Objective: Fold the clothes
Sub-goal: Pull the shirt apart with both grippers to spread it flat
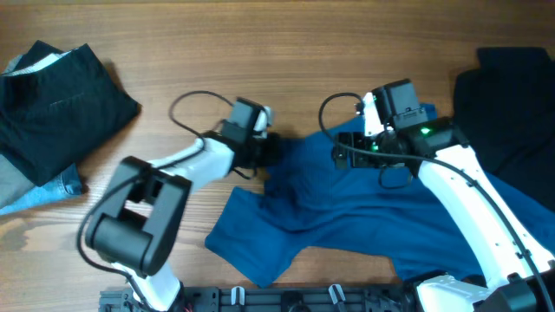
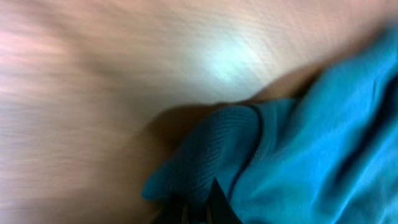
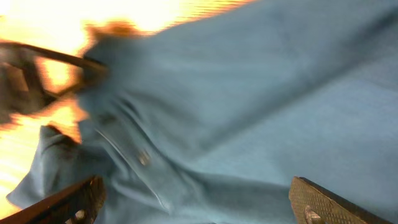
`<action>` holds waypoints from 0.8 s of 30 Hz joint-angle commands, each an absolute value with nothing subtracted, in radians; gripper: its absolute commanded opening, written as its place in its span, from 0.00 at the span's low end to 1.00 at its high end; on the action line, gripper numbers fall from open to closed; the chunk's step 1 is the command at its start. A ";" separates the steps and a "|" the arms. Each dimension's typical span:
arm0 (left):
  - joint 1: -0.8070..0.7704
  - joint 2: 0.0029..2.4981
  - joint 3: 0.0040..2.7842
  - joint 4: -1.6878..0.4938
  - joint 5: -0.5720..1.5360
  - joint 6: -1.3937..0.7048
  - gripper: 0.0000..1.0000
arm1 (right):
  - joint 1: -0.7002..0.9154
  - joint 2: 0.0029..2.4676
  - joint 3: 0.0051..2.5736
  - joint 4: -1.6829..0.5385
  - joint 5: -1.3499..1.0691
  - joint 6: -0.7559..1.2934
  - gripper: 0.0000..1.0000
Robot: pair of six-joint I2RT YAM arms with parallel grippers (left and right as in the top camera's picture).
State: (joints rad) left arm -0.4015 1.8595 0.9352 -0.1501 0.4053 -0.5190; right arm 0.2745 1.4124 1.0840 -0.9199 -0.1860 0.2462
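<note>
- Left wrist view: the left end effector (image 2: 198, 210) shows only as dark fingertips at the bottom edge, drawn together and clamped on a bunched, ribbed edge of the blue shirt (image 2: 298, 143). The picture is blurred. Bare wood of the table (image 2: 112, 74) fills the rest.
- Right wrist view: the right end effector (image 3: 205, 205) has its fingers wide apart, one at each bottom corner. The shirt lies beneath and between them. Its button placket (image 3: 134, 155) runs slantwise with one button showing. This picture is blurred too, so I cannot tell whether the fingers touch the cloth.
- Overhead view, nearest the robot: a dark rail (image 1: 260, 299) runs along the near edge of the table, with both arm bases beside it.
- Just beyond the rail the shirt lies crumpled and unfolded. It spreads from the middle of the table to the near right, with one corner pointing near-left.
- The left arm reaches from the near left up to the shirt's left edge, where its end effector meets the cloth.
- The right arm crosses over the shirt from the near right, with its end effector above the shirt's far part. The two end effectors are near each other.
- Far left: a folded black garment (image 1: 65, 100) rests on a pale denim cloth (image 1: 43, 195), well apart from the shirt.
- Far right: a second black garment (image 1: 512, 95) lies with its near edge meeting the shirt.
</note>
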 commanded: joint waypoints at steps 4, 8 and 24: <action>-0.047 1.731 1.107 -0.217 0.343 -0.532 0.04 | 0.215 1.398 1.102 -0.953 -0.093 0.261 1.00; 0.177 1.692 1.231 -0.260 0.343 -0.532 0.04 | 0.198 1.399 1.102 -0.937 -0.059 0.257 1.00; 0.329 1.694 1.268 -0.837 0.343 -0.498 1.00 | 0.198 1.405 1.099 -0.860 0.007 0.236 0.97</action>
